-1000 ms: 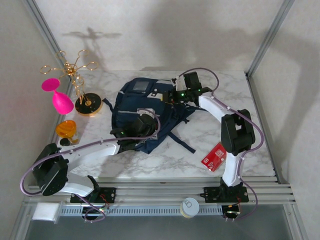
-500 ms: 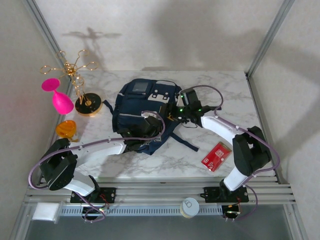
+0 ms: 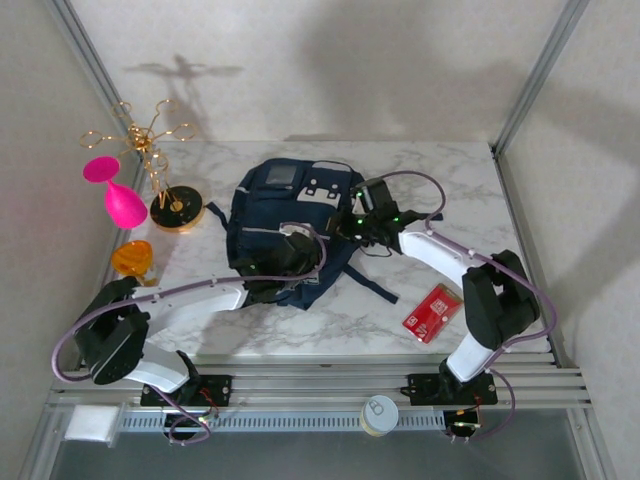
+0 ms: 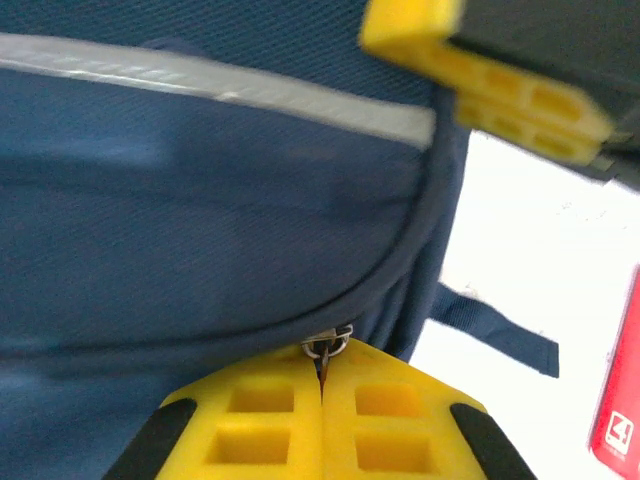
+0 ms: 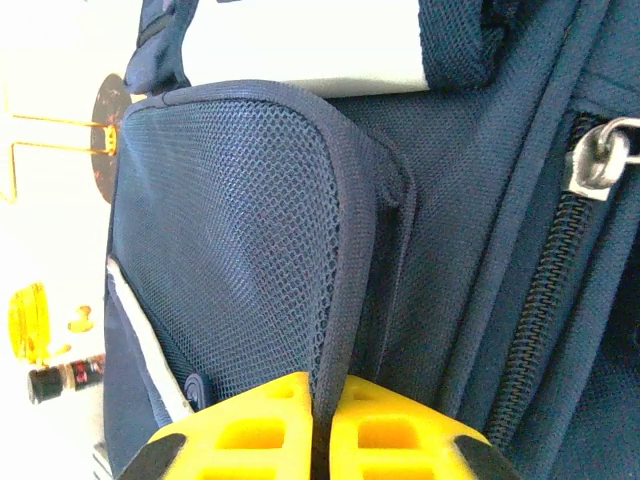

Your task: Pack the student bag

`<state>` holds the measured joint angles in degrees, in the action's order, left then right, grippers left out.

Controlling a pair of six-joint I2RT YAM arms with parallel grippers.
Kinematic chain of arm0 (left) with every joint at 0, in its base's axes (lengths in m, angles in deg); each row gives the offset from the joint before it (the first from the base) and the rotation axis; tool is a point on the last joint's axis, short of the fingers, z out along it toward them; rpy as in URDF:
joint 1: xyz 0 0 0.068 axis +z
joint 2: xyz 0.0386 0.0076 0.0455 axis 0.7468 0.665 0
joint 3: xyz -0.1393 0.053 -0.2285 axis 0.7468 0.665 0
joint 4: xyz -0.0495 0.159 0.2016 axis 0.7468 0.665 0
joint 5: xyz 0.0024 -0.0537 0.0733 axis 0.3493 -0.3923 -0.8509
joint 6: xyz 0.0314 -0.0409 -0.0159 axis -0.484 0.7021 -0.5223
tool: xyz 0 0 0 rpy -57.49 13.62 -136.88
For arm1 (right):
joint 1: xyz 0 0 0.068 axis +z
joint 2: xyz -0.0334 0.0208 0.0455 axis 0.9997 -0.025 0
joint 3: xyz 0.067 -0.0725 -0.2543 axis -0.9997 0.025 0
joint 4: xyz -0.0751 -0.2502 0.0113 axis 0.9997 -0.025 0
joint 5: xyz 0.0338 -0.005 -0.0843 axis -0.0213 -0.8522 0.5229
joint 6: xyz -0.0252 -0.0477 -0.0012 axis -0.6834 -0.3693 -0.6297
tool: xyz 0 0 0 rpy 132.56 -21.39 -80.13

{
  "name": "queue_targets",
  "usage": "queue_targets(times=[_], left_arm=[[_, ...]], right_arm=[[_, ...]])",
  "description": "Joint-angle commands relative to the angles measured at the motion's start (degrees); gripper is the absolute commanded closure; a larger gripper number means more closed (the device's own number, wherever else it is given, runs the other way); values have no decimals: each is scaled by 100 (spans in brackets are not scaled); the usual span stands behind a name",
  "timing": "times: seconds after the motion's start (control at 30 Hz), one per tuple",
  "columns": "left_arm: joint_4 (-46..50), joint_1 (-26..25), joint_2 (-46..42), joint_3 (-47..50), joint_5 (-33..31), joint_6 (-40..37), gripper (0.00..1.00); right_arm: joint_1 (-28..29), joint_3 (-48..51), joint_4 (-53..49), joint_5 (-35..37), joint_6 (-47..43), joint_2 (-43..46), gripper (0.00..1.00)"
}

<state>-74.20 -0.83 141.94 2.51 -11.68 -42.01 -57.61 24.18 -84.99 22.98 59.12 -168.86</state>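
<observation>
While the student bag (image 3: 275, 215) lies just right of the gold stand (image 3: 160, 165), the left gripper (image 4: 322, 390) pinches its zipper pull (image 4: 328, 346) and the right gripper (image 5: 322, 405) pinches its mesh pocket edge (image 5: 350, 270).

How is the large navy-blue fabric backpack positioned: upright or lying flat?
Lying flat: the large navy-blue fabric backpack rests front-up on the white marble table, its dark straps spread beside it.

White marbled tabletop (image 3: 330, 320) between pale textured walls (image 3: 350, 60), grey metal corner posts (image 3: 540, 70).
</observation>
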Motion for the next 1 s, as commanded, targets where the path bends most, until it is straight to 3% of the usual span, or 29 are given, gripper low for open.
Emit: queue_targets(times=[0.0,0.13,0.2,0.27,0.37,0.5,0.73,0.97], left_arm=[[553,315,-475,264,221,-533,100],[566,616,-517,338,938,-1119,100],[635,619,-394,163,1031,-1213,100],[490,608,-279,74,1154,-1229,100],[151,601,-208,91,1142,-1043,100],[-198,599,-219,207,1177,-870,100],[-395,599,-135,200,1327,-867,100],[-511,600,-89,230,1325,-868,100]], right_arm=[[-817,-385,-549,-62,-1330,247,95],[-1187,-574,-856,-436,-1860,85,93],[-1091,-525,-763,-477,-1687,142,85],[-879,-348,-655,-349,-1299,345,65],[-619,190,-515,45,-493,784,54],[-255,1070,200,6,475,1268,41],[214,949,719,218,1057,1128,37],[779,-92,-303,1426,559,900,41]])
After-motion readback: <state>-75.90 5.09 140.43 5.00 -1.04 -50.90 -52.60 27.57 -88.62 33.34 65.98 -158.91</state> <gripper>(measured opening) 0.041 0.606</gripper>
